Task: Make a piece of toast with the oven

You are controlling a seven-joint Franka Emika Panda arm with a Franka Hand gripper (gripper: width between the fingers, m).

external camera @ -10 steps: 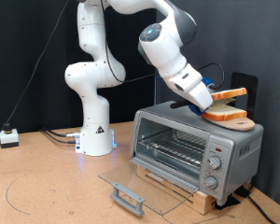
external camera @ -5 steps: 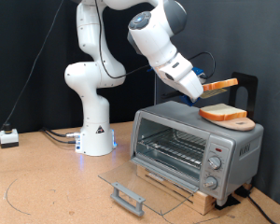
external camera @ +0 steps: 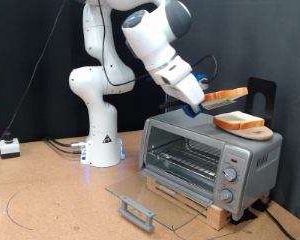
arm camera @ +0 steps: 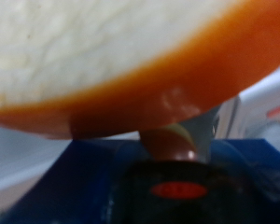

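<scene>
Exterior view: my pincer [external camera: 202, 101] pinches a spatula carrying the piece of toast [external camera: 227, 96], held in the air at upper right of frame | above the oven [external camera: 210, 155], door open flat | wooden board [external camera: 240, 123] on oven roof | wrist view: toast [arm camera: 112, 56] fills frame.

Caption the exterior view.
Fingers hold a spatula carrying the piece of toast above the oven, whose glass door lies open.
</scene>
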